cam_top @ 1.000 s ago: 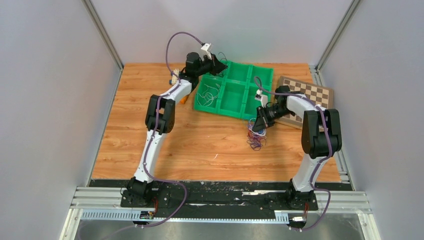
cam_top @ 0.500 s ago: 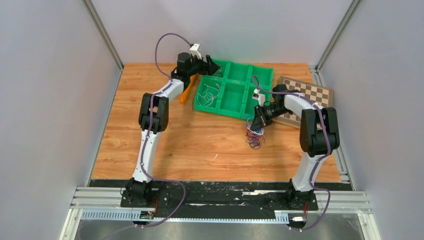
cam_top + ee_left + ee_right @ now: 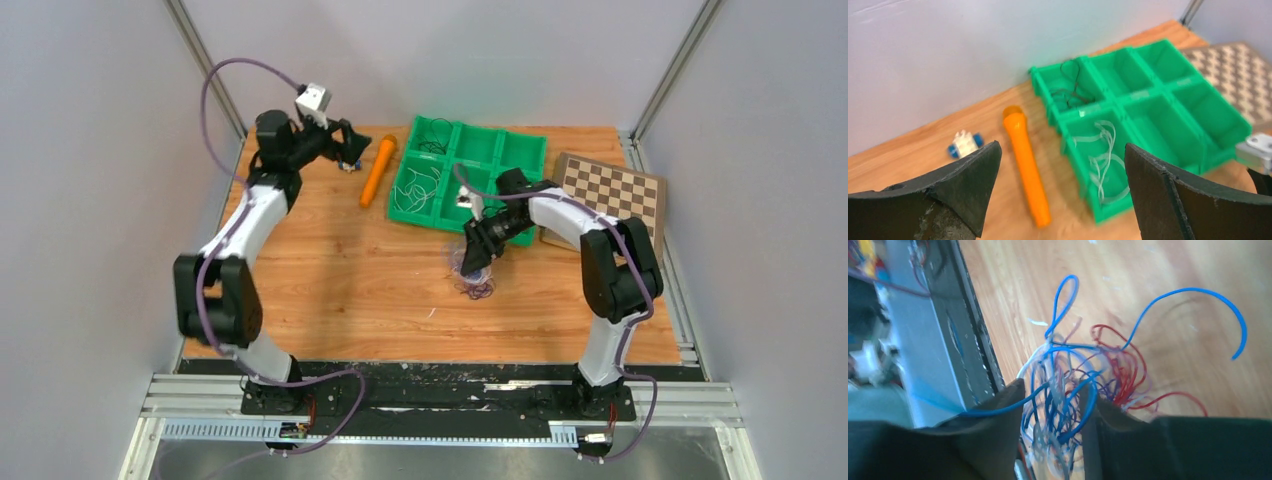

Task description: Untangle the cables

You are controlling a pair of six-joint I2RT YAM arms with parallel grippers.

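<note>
The cables [image 3: 1073,375] are a clump of thin blue, red, white and purple strands, and part of the clump lies in the gap between my right gripper's [image 3: 1055,395] separated fingers. From above, the clump [image 3: 476,287] rests on the wood just below the right gripper [image 3: 470,264]. White strands [image 3: 1103,155] lie in one tray compartment and dark strands [image 3: 1070,87] in another. My left gripper [image 3: 1062,147] is wide open and holds nothing; it hovers at the back left [image 3: 347,152], away from the tray.
A green compartment tray [image 3: 520,150] stands at the back centre, with a chessboard [image 3: 612,190] to its right. An orange cylinder [image 3: 377,170] lies left of the tray, near a small white and blue piece [image 3: 964,144]. Grey walls enclose the table.
My left arm has swung left, away from the tray, and its jaws have opened wide. The right gripper has moved left and nearer with the clump, and its jaws have parted.
</note>
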